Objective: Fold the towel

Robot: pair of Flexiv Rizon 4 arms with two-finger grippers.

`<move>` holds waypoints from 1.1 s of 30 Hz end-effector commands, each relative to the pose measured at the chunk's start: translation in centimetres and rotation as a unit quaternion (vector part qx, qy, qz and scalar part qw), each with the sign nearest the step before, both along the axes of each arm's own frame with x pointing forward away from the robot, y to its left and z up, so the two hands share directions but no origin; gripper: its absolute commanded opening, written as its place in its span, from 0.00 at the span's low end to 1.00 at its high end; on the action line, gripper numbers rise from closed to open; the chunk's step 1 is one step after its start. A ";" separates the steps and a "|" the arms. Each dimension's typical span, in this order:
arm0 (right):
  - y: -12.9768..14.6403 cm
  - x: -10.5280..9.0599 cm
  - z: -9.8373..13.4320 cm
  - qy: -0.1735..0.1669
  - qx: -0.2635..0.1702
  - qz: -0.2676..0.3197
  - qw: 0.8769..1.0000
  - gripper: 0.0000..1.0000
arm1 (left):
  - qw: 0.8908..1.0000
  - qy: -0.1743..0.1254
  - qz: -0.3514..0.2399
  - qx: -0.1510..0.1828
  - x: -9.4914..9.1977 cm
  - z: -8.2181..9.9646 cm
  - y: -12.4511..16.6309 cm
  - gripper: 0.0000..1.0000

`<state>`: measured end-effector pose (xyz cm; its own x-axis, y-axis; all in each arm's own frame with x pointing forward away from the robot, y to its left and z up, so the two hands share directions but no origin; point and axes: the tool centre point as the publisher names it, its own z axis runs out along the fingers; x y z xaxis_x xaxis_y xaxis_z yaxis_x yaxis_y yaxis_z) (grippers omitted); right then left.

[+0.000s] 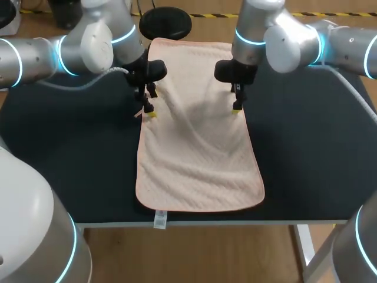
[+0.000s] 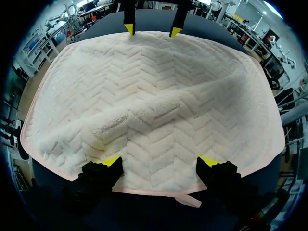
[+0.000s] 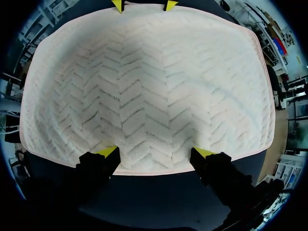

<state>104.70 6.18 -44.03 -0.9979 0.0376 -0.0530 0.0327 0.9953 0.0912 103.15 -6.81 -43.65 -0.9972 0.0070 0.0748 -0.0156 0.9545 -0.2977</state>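
Observation:
A pale pink towel (image 1: 197, 153) with a chevron weave lies lengthwise down the middle of the dark table (image 1: 306, 153). A soft ridge runs across it between the two grippers. My left gripper (image 1: 150, 112) stands open at the towel's left edge, about halfway along. Both its yellow tips rest on the towel's (image 2: 154, 96) border in the left wrist view. My right gripper (image 1: 237, 107) stands open at the opposite edge. Its tips sit on the towel's (image 3: 149, 82) hem in the right wrist view. Each wrist view shows the other gripper across the towel (image 2: 152, 30) (image 3: 143, 5).
A small white tag (image 1: 159, 219) hangs from the towel's near corner over the table's front edge. Bare dark tabletop lies to the left and right of the towel. The towel's far end reaches the table's back edge.

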 end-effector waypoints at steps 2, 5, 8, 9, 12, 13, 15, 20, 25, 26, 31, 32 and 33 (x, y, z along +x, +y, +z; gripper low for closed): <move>0.0 0.3 -0.2 0.001 0.001 0.004 1.000 0.00 | 1.000 0.003 -0.001 -0.002 0.2 -0.5 -0.1 0.33; 0.0 0.2 -0.1 0.000 0.001 0.003 1.000 0.00 | 1.000 -0.001 -0.001 -0.002 0.2 -0.3 -0.1 0.00; -0.1 0.1 -0.1 0.000 0.001 0.002 1.000 0.00 | 1.000 -0.003 -0.002 -0.002 0.1 -0.2 -0.1 0.00; -0.1 0.0 -0.1 0.000 0.001 0.002 1.000 0.00 | 1.000 -0.003 -0.002 -0.002 0.1 -0.2 -0.1 0.00; -0.2 -0.2 0.0 -0.001 0.000 0.002 1.000 0.00 | 1.000 -0.005 -0.002 -0.002 0.0 0.0 0.0 0.00; -0.3 -0.3 0.1 -0.001 0.000 0.003 1.000 0.00 | 1.000 -0.006 -0.002 -0.003 -0.1 0.2 0.0 0.00; -0.4 -0.6 0.2 -0.002 -0.001 0.003 1.000 0.00 | 1.000 -0.010 -0.001 -0.005 -0.3 0.5 0.1 0.00; -0.6 -1.2 1.1 -0.007 0.001 0.009 1.000 0.00 | 1.000 -0.015 0.004 -0.006 -0.7 1.5 0.2 0.00; -0.9 -1.4 3.1 -0.023 0.005 0.015 1.000 0.00 | 1.000 -0.026 0.009 -0.010 -1.0 3.2 0.2 0.00; -0.9 -1.4 3.6 -0.026 0.007 0.014 1.000 0.00 | 1.000 -0.028 0.009 -0.011 -1.0 3.6 0.2 0.00; -1.6 -1.0 6.6 -0.053 0.013 0.005 0.998 0.00 | 0.998 -0.050 0.017 -0.017 -1.0 6.2 0.3 0.00; -1.8 -0.9 7.3 -0.059 0.016 0.004 0.998 0.00 | 0.998 -0.053 0.022 -0.015 -0.9 6.8 0.4 0.00; -2.0 -0.7 8.1 -0.067 0.017 0.001 0.998 0.00 | 0.998 -0.059 0.026 -0.019 -0.9 7.6 0.7 0.00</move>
